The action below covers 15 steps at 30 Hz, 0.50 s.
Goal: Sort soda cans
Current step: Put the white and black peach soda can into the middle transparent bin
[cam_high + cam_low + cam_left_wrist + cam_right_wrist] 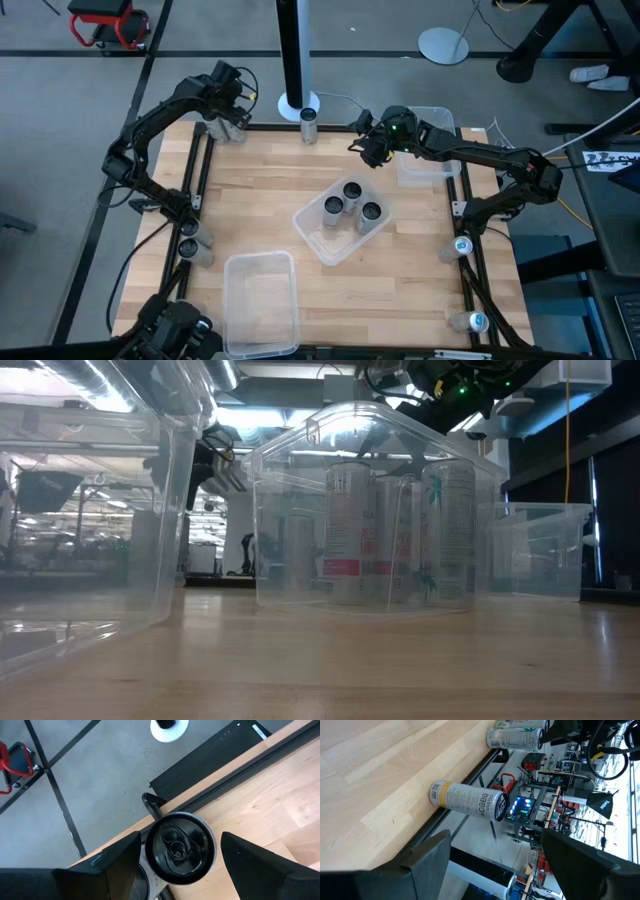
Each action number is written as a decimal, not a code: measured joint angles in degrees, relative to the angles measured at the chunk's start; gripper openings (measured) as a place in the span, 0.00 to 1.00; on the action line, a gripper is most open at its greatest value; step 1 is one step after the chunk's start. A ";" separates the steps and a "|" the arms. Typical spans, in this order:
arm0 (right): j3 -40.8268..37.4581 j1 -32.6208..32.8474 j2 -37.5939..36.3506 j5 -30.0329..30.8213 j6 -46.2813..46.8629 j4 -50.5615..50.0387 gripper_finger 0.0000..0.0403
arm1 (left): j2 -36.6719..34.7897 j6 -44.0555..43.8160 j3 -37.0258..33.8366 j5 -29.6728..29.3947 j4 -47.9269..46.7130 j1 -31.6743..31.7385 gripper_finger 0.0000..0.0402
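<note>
A dark-topped soda can (180,847) stands upright at the table's far left corner, with a second can (214,127) close beside it. My left gripper (181,840) is over that corner, part open around the dark-topped can. My right gripper (495,852) hovers open near the far edge, pointing at a yellow-banded can (467,800) that stands by the edge rail and is clear of the fingers. Three cans (350,205) stand in the middle clear bin (312,235). My left gripper has the dark-topped can between its two fingers, one on each side of its wall just under the top rim (148,865). The fingers (120,865) slant down at it from above. The can is upright; whether its base is off the table is hidden.
A clear bin (260,300) lies near the front edge, another (430,150) at the far right. More cans stand at the left edge (190,243) and the right edge (462,246), (476,321). A black post on a white base (297,100) rises behind the far edge.
</note>
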 joint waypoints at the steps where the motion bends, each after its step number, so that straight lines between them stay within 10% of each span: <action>1: 0.00 0.00 0.00 0.00 0.00 0.00 0.78 | -0.02 -0.01 0.00 -0.02 0.03 0.00 0.66; 15: 0.00 0.00 0.00 0.00 0.00 -0.02 0.78 | -0.02 -2.23 0.09 1.13 -0.38 1.87 0.66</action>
